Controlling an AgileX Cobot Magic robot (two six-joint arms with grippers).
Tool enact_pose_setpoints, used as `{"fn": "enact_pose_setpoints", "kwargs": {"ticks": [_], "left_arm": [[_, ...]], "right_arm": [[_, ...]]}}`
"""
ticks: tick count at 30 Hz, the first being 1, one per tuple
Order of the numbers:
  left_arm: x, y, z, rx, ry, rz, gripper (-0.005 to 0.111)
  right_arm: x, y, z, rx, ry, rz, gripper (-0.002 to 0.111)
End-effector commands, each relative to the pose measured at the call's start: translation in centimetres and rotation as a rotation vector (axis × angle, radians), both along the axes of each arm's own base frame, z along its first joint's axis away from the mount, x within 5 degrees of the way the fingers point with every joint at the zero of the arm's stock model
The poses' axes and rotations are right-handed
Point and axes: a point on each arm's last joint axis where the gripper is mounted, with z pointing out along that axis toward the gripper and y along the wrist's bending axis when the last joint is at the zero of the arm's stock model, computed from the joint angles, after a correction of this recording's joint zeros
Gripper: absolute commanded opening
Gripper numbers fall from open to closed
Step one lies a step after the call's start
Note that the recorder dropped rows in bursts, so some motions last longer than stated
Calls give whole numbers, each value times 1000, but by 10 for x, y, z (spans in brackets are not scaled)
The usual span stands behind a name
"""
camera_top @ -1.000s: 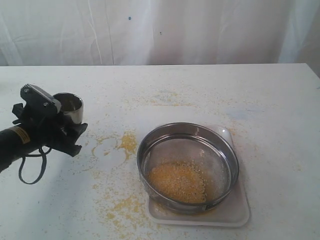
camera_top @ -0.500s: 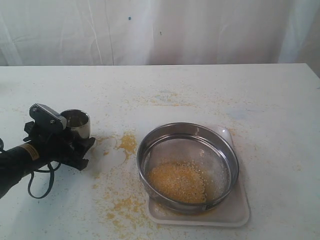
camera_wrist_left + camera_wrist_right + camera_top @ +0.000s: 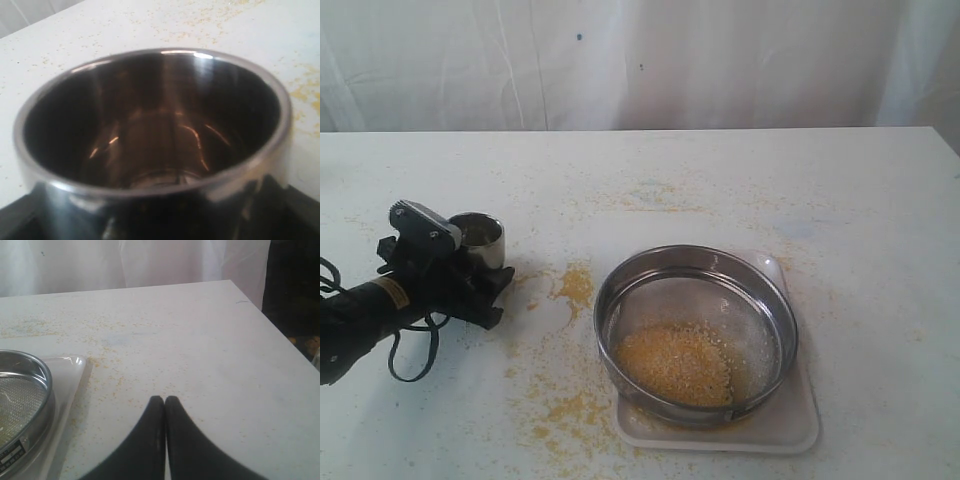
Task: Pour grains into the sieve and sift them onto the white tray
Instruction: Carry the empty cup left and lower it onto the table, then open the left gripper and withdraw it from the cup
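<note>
Left gripper (image 3: 475,270) is clamped around the empty steel cup (image 3: 478,238). The grains (image 3: 675,362) sit in the sieve (image 3: 710,300) on the white tray (image 3: 790,425), well out past its fingertips. I'd set the cup flat before letting go so it doesn't tip. Right gripper (image 3: 164,401) is pinched closed, holding nothing. The sieve sticker (image 3: 12,454) and the arm's yellow label (image 3: 388,292) are both unreadable.

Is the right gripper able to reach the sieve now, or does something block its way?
Probably yes. The right gripper, shut and empty, is near the white tray, and only table surface lies between it and the sieve on that tray.
</note>
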Motion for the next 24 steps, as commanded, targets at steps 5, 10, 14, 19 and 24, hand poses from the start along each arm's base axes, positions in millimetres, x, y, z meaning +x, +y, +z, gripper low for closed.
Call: {"fn": "enact_pose_setpoints", "kwargs": {"ticks": [5,10,14,19,24], "left_arm": [[3,3,-8,10,104,28,31],[4,2,-6,-15,86,33,76],[6,1,2,-45,13,27,95],[0,1,24,-54,-50,20,98],[-15,3,60,-59,-135,36,98]], "right_arm": [[0,0,0,-1,-7,8,0],[0,0,0,-1,-7,8,0],[0,0,0,-1,-7,8,0],[0,0,0,-1,-7,8,0],[0,0,0,-1,-7,8,0]]}}
